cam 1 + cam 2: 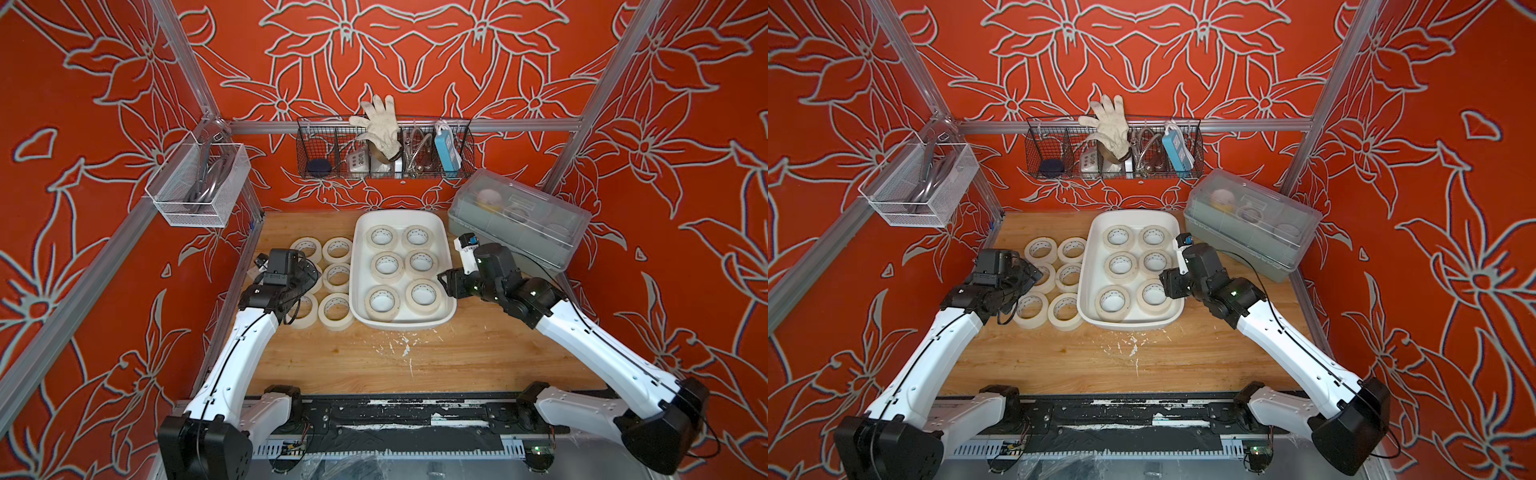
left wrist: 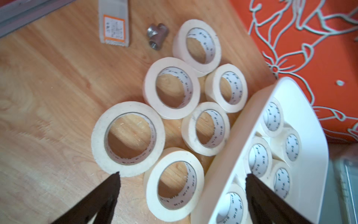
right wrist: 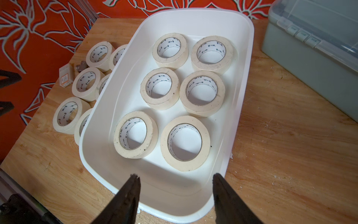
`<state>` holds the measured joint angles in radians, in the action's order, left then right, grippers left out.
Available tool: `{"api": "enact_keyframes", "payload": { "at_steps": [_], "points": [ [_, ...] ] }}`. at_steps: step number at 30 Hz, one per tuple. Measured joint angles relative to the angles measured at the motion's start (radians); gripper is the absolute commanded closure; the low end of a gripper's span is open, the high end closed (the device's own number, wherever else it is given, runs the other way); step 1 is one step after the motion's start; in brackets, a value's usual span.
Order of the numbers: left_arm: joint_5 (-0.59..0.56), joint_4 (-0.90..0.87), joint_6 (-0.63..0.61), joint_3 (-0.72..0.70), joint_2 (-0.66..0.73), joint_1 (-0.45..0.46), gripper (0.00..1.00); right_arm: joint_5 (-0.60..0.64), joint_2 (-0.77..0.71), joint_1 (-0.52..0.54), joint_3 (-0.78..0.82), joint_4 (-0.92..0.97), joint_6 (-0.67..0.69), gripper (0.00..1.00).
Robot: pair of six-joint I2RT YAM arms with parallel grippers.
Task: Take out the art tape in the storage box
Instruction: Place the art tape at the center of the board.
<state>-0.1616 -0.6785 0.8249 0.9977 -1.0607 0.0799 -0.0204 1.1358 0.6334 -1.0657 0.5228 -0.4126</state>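
Observation:
The storage box (image 1: 401,325) is a shallow white tub in the middle of the wooden table. Several cream art tape rolls (image 3: 186,119) lie flat inside it in two rows. Several more rolls (image 1: 336,322) lie flat on the table against the box's left side. My left gripper (image 2: 182,175) hangs open over those outside rolls, one roll (image 2: 174,155) on the table below its gap and the box wall (image 2: 222,164) by one finger. My right gripper (image 3: 176,175) is open and holds nothing, over the near right end of the box (image 3: 164,190).
A grey-green box with a clear domed lid (image 1: 519,220) stands at the back right, close to the right arm. A small carton (image 2: 114,27) and a metal pipe fitting (image 2: 157,35) lie left of the loose rolls. Wire baskets (image 1: 384,153) hang on the walls.

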Motion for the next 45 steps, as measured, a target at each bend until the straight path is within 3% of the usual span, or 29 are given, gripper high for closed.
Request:
{"api": "enact_keyframes", "payload": {
  "at_steps": [6,11,19,26,34,45],
  "points": [
    [-0.047,-0.056,-0.058,0.155,-0.029,0.215,0.04,-0.001,0.000,-0.012,0.013,-0.002,0.008,0.28],
    [-0.058,-0.080,-0.134,0.255,-0.134,0.357,0.04,-0.001,0.000,-0.025,0.024,-0.001,0.010,0.25],
    [-0.007,-0.104,-0.272,0.391,-0.346,0.470,0.11,-0.007,0.000,-0.049,0.041,-0.001,0.010,0.23],
    [0.075,-0.109,-0.362,0.484,-0.559,0.483,0.17,-0.018,0.000,-0.066,0.056,-0.003,0.010,0.23],
    [0.039,-0.134,-0.305,0.602,-0.852,0.462,0.17,-0.036,-0.016,-0.078,0.067,-0.006,0.009,0.23],
    [0.037,-0.087,-0.232,0.680,-1.017,0.357,0.27,-0.093,-0.035,-0.080,0.146,-0.027,-0.026,0.24]
  ]
}}
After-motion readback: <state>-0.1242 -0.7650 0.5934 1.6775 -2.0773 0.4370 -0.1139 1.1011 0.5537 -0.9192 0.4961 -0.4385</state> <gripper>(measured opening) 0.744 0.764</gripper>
